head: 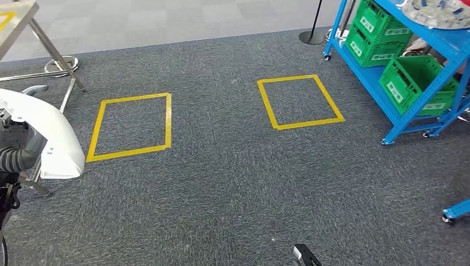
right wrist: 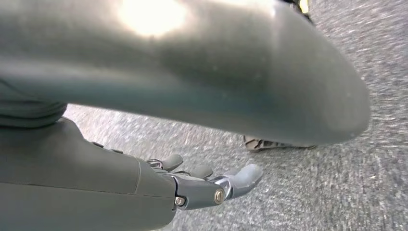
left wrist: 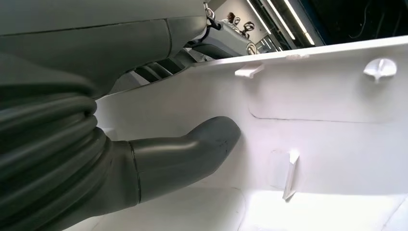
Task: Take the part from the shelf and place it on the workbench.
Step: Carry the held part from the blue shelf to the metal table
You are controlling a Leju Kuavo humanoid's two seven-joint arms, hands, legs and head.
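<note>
Part (head: 52, 138), white, is held by the left hand (left wrist: 144, 163); right hand (right wrist: 192, 185) hangs loosely open.

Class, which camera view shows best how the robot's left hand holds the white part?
The left wrist view: the left hand lies with its thick thumb pressed on the white part. The head view shows the part from outside, at the arm's end. The right wrist view looks at the right hand over carpet.
</note>
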